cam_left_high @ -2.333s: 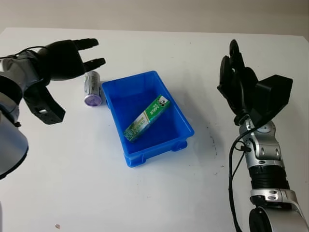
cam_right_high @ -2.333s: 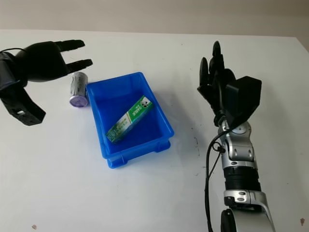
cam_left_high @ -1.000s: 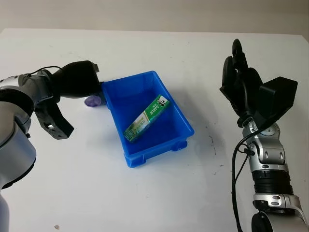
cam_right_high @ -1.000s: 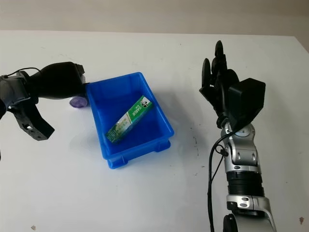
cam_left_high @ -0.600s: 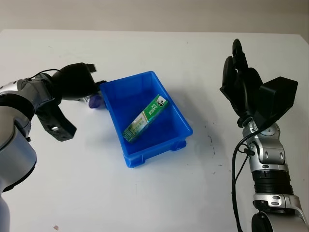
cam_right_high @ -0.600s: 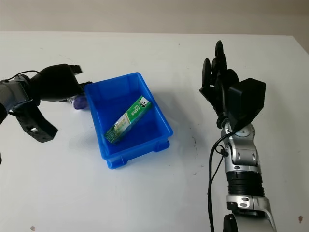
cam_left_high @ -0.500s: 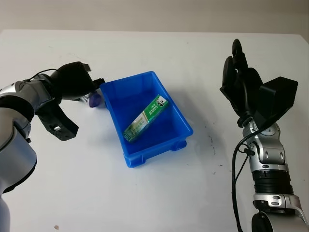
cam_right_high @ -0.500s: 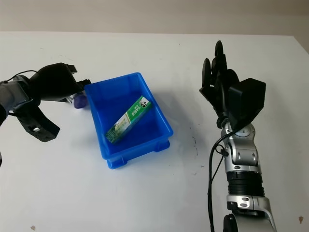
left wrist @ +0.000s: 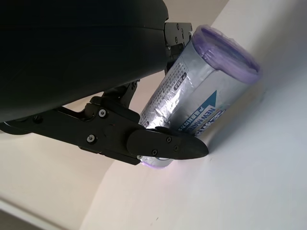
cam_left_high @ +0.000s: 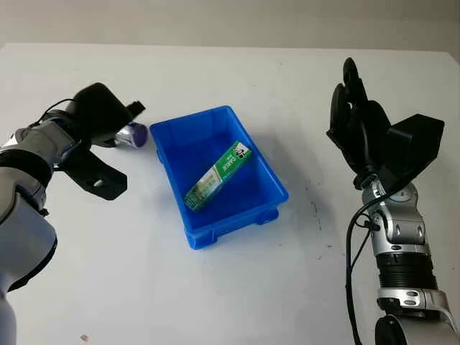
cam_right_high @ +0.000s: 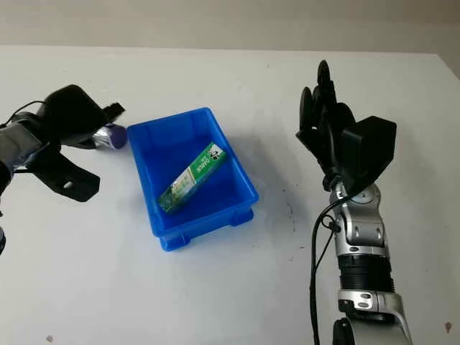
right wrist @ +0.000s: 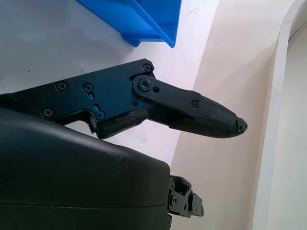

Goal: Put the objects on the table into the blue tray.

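Left eye view hides most of the silver cylindrical can with purple end caps (cam_left_high: 134,134) behind the black left hand (cam_left_high: 100,115), leaving just its right-hand end and purple cap in sight beside the far-left corner of the blue rectangular plastic tray (cam_left_high: 267,177). The left wrist view brings the can (left wrist: 201,100) close: it is tilted, its printed foil side clamped between black fingers (left wrist: 163,146), and whether its lower cap touches the white table (cam_left_high: 237,287) cannot be told. The left hand is closed around the can, at the far left of the scene, with the forearm running back toward the near-left edge. Inside the tray a green and white toothpaste box (cam_left_high: 216,176) lies diagonally on the floor, its far end toward the right wall. Nothing sits between the can and the tray's left rim. The right hand (cam_right_high: 325,126) is open and holds nothing, raised upright well to the right of the tray, fingers pointing toward the far side.
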{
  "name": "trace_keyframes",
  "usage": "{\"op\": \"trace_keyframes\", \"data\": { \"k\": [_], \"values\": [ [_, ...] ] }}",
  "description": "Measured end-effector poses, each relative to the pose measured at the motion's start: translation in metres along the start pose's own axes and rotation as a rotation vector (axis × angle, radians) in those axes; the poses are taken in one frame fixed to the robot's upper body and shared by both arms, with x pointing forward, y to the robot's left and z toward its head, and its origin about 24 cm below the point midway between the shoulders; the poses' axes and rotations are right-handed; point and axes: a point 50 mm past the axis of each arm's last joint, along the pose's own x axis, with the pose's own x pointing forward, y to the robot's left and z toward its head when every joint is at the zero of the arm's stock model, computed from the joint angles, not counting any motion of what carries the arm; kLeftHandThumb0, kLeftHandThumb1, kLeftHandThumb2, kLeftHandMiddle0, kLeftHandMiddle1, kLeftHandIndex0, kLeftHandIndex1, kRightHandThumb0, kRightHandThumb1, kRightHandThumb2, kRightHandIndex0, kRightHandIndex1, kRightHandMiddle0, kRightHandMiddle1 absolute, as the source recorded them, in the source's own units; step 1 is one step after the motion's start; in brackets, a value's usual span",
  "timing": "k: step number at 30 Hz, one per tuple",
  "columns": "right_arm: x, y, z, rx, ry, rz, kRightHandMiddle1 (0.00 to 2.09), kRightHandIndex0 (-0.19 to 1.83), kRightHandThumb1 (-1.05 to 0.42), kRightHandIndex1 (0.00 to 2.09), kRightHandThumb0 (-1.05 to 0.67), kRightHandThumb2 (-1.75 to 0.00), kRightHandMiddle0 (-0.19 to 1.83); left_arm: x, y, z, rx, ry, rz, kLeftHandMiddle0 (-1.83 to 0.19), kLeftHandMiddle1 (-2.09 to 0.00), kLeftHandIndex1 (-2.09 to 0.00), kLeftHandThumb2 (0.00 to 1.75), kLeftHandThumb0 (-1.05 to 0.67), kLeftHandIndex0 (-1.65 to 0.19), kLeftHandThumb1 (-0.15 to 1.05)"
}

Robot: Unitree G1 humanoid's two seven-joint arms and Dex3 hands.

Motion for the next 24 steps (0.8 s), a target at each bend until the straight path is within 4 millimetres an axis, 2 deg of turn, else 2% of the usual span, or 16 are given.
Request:
{"op": "trace_keyframes", "data": {
  "k": [2,3,6,9,16,18,22,24],
  "values": [
    [0.000,0.000,0.000,0.000,-0.002,0.001,0.00,-0.19,-1.05,0.00,-0.72,-0.75,-0.19,-0.001,0.000,-0.004,-0.036,0.034,-0.004,-0.45,-2.09,-2.09,0.27,-0.38,0.00,1.05],
    [0.000,0.000,0.000,0.000,-0.003,0.002,0.00,-0.19,-1.05,0.00,-0.72,-0.75,-0.19,-0.001,0.000,-0.008,-0.104,0.068,0.011,-0.44,-2.09,-2.09,0.25,-0.36,-0.03,1.05],
    [0.000,0.000,0.000,0.001,-0.009,0.003,0.00,-0.19,-1.05,0.00,-0.72,-0.75,-0.19,-0.003,0.007,-0.022,-0.401,0.194,0.080,-0.32,-2.09,-2.09,0.30,-0.35,-0.01,1.05],
    [0.000,0.000,0.000,0.001,-0.009,0.001,0.00,-0.19,-1.05,0.00,-0.71,-0.75,-0.19,-0.005,0.011,-0.035,-0.583,0.279,0.130,-0.29,-2.09,-2.08,0.32,-0.36,-0.01,1.05],
    [0.000,0.000,-0.001,0.010,-0.012,0.008,0.00,-0.19,-1.05,0.00,-0.71,-0.76,-0.19,-0.007,0.017,-0.046,-0.716,0.340,0.209,-0.33,-2.09,-2.09,0.31,-0.37,-0.09,1.05],
    [0.000,0.001,-0.001,0.009,-0.015,0.010,0.00,-0.19,-1.05,0.00,-0.72,-0.76,-0.19,-0.008,0.021,-0.048,-0.765,0.339,0.249,-0.42,-2.09,-2.09,0.26,-0.35,-0.12,1.05],
    [0.000,0.001,-0.002,0.006,-0.013,0.012,0.00,-0.19,-1.05,0.00,-0.72,-0.76,-0.19,-0.008,0.032,-0.052,-0.837,0.331,0.346,-0.38,-2.09,-1.87,0.24,-0.32,-0.18,1.05],
    [0.000,0.001,-0.003,0.006,-0.011,0.013,0.00,-0.19,-1.05,0.00,-0.71,-0.76,-0.19,-0.008,0.036,-0.053,-0.879,0.321,0.383,-0.40,-2.09,-1.93,0.24,-0.30,-0.20,1.05]
  ]
}}
